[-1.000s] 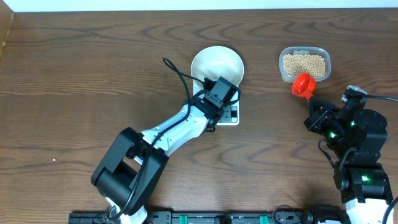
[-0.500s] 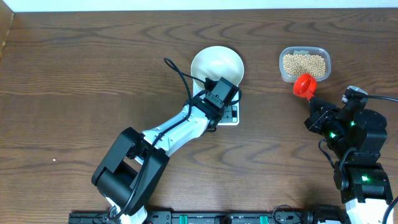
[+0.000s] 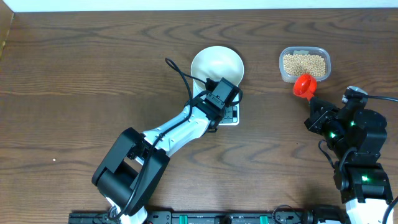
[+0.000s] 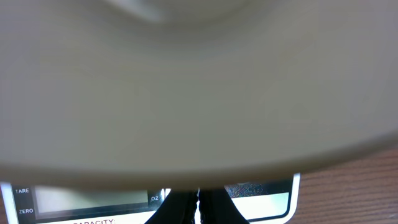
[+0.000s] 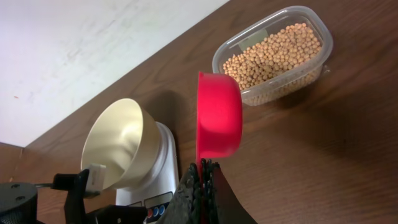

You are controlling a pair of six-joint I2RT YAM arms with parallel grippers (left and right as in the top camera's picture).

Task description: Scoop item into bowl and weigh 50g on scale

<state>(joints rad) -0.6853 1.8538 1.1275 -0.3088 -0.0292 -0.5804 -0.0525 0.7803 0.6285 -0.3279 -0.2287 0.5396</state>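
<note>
The cream bowl (image 3: 217,65) stands on the white scale (image 3: 231,114); it shows no beans inside. The pale tan beans (image 3: 304,63) lie in a clear plastic tub (image 3: 304,51) at the back right. My left gripper (image 3: 219,99) is shut and empty, its tips over the scale's front panel (image 4: 255,202), just below the bowl's underside (image 4: 199,93). My right gripper (image 3: 315,102) is shut on the handle of a red scoop (image 3: 303,85), held in the air beside the tub's near edge. In the right wrist view the scoop (image 5: 219,117) is tilted on its side between bowl (image 5: 121,144) and tub (image 5: 273,56).
The brown wooden table (image 3: 74,74) stretches left and right. A black cable (image 3: 180,74) loops above the left arm. A pale wall (image 5: 81,50) runs behind the table's far edge.
The red scoop in my right gripper has stayed where it was. The left arm has barely moved.
</note>
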